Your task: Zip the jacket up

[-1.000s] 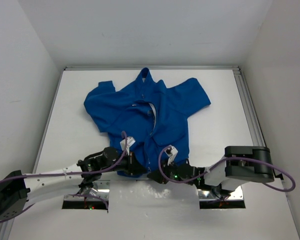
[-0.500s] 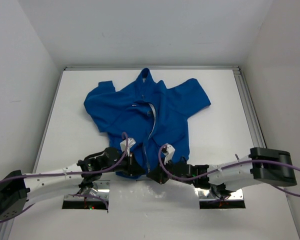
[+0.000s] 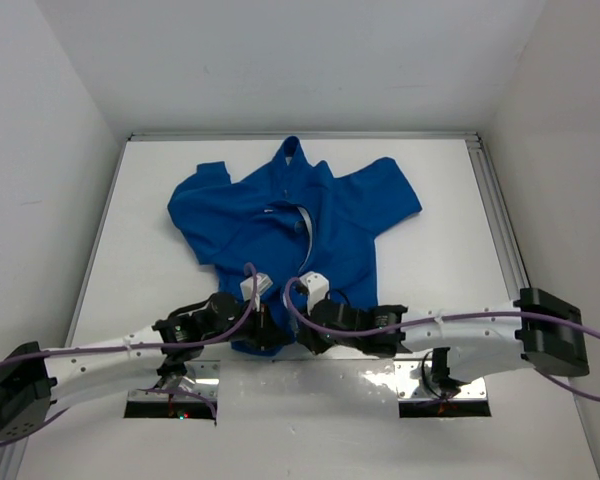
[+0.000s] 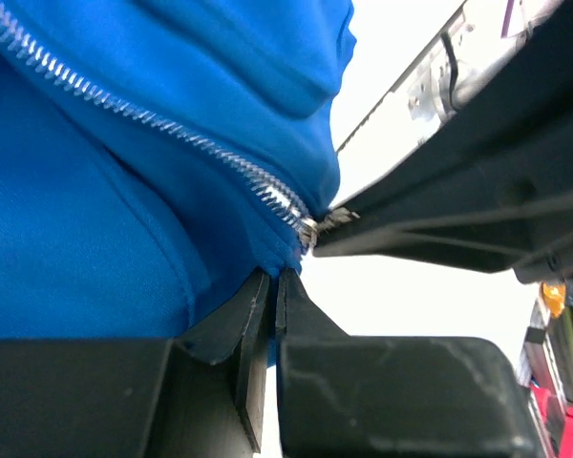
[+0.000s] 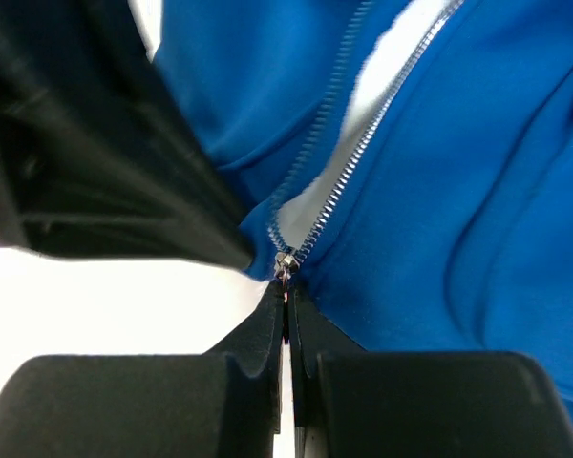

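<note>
Soft blue jacket [image 3: 242,228], long axis collar-far, hem [image 4: 279,252] near; left tool [image 4: 275,286] pinches hem, right tool [image 5: 286,298] pinches metal pull [image 5: 286,261].

Readable text: none in any of the three views.
Jacket [image 3: 330,215]: plain blue fabric, no print, label or brand can be read on it.
Numbers and signs: none can be made out.
</note>
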Controlling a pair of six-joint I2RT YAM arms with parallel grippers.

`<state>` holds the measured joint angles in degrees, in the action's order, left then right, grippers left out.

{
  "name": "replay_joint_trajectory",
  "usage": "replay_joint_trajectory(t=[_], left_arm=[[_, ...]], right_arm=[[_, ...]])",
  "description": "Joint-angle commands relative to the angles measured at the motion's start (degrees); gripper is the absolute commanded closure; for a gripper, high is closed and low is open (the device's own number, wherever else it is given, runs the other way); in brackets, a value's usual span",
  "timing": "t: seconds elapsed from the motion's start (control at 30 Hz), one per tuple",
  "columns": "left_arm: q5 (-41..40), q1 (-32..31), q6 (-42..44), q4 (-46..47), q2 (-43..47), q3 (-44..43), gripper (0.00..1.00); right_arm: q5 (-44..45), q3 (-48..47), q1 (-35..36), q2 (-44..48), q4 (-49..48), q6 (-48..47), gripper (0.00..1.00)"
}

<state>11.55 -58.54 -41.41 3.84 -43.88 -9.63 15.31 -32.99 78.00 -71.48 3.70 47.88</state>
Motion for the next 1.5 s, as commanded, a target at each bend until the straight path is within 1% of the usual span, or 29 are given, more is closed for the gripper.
replay_joint_trajectory(t=[0.0, 0.1, 0.17, 0.27, 0.43, 0.53, 0.57, 0.63, 0.67, 0.73, 0.77, 0.9, 0.93, 0.97, 1.0, 1.03, 1.07, 1.1, 1.13, 1.17, 1.2, 1.23, 1.27, 1.3, 1.33, 1.37, 1.4, 1.43, 1.47], left_arm=[[0.7, -1.4, 2.6, -6.6, 0.5, 0.9, 1.0], [1.4, -1.5, 2.9, -6.8, 2.0, 0.3, 1.0], [1.5, -1.6, 3.4, -7.2, 2.6, 0.5, 1.0], [1.5, -1.6, 3.0, -6.9, 2.4, 1.5, 1.0], [0.1, -2.0, 3.4, -8.9, 1.5, 1.6, 1.0], [1.3, -2.1, 4.0, -8.6, 0.6, 0.7, 1.0], [1.6, -2.2, 4.4, -8.6, 0.2, 0.4, 1.0], [1.8, -2.3, 4.4, -8.1, 0.4, 0.6, 1.0], [1.8, -2.3, 4.1, -7.8, 0.8, 0.6, 1.0], [2.2, -2.4, 4.1, -8.1, 1.3, -0.4, 1.0], [2.0, -2.4, 4.4, -9.7, 2.2, -1.1, 1.0], [-3.1, -2.5, 3.5, -11.7, 7.7, -3.9, 1.0], [-3.7, -2.5, 3.4, -12.9, 9.7, -4.8, 1.0], [-4.5, -2.5, 3.6, -14.7, 10.2, -6.3, 1.0], [-6.3, -2.5, 4.1, -16.7, 10.6, -9.5, 1.0], [-7.1, -2.5, 4.5, -18.8, 11.6, -10.7, 1.0], [-8.0, -2.5, 4.3, -22.1, 12.6, -11.6, 1.0], [-9.8, -2.5, 4.1, -23.3, 13.9, -13.0, 1.0], [-10.8, -2.5, 3.1, -24.8, 17.0, -13.7, 1.0], [-11.4, -2.5, 2.7, -27.7, 18.4, -14.4, 1.0], [-14.3, -2.5, 2.2, -29.5, 19.7, -16.0, 1.0], [-15.4, -2.5, 1.2, -31.4, 22.0, -16.7, 1.0], [-16.1, -2.5, 0.7, -32.7, 23.1, -17.1, 1.0], [-17.4, -2.5, 0.1, -33.1, 24.3, -17.1, 1.0], [-18.1, -2.5, -0.9, -33.6, 25.8, -17.2, 1.0], [-18.8, -2.5, -1.3, -34.6, 26.2, -17.4, 1.0], [-18.9, -2.5, -1.5, -35.0, 26.5, -17.9, 1.0], [-18.9, -2.5, -1.8, -35.5, 26.5, -18.1, 1.0], [-18.9, -2.5, -2.0, -36.2, 26.6, -18.1, 1.0]], right_arm=[[-1.5, -4.4, -7.7, -0.8, -1.3, -3.3, 1.0], [-8.9, -4.4, -11.5, -3.1, -6.6, -2.4, 1.0], [-9.6, -5.4, -12.5, -4.5, -9.0, -3.0, 1.0], [-11.4, -9.7, -14.3, -5.3, -9.9, -4.5, 1.0], [-13.0, -14.0, -17.7, -5.1, -6.7, -8.4, 1.0], [-17.3, -16.3, -20.2, -6.4, -6.3, -8.5, 1.0], [-17.3, -17.3, -21.5, -7.9, -6.3, -8.7, 1.0], [-13.7, -18.2, -21.8, -9.4, -5.5, -10.5, 1.0], [-9.2, -19.2, -22.1, -10.7, -5.3, -11.1, 1.0], [-5.9, -20.4, -23.7, -11.7, -5.2, -12.2, 1.0], [-3.6, -20.8, -24.6, -12.2, -6.2, -12.5, 1.0], [-1.9, -22.9, -31.1, -12.9, -8.9, -14.2, 1.0], [-1.3, -26.4, -34.1, -14.2, -7.7, -15.2, 1.0], [-0.6, -28.5, -35.5, -15.1, -7.4, -16.0, 1.0], [0.4, -30.4, -36.9, -16.2, -7.0, -16.9, 1.0], [3.5, -35.2, -39.3, -17.7, -6.5, -19.0, 1.0], [4.9, -37.8, -40.5, -19.4, -5.9, -20.3, 1.0], [6.2, -40.4, -43.3, -22.9, -4.6, -22.3, 1.0], [8.2, -45.1, -44.8, -24.6, -4.2, -22.9, 1.0], [8.6, -47.6, -46.5, -26.3, -4.1, -23.4, 1.0], [8.6, -49.9, -50.1, -30.3, -3.9, -23.6, 1.0], [9.0, -55.5, -52.0, -32.5, -3.9, -23.5, 1.0], [9.4, -58.6, -53.6, -34.7, -1.6, -23.7, 1.0], [9.7, -61.5, -57.0, -39.2, -0.9, -24.0, 1.0], [9.8, -67.7, -58.6, -41.4, 0.1, -23.9, 1.0], [9.2, -71.1, -60.1, -43.7, 2.3, -23.8, 1.0], [8.9, -77.6, -62.9, -45.8, 3.2, -23.3, 1.0], [8.6, -80.5, -64.0, -50.0, 3.8, -23.1, 1.0], [8.2, -83.7, -64.7, -52.1, 4.5, -23.4, 1.0]])
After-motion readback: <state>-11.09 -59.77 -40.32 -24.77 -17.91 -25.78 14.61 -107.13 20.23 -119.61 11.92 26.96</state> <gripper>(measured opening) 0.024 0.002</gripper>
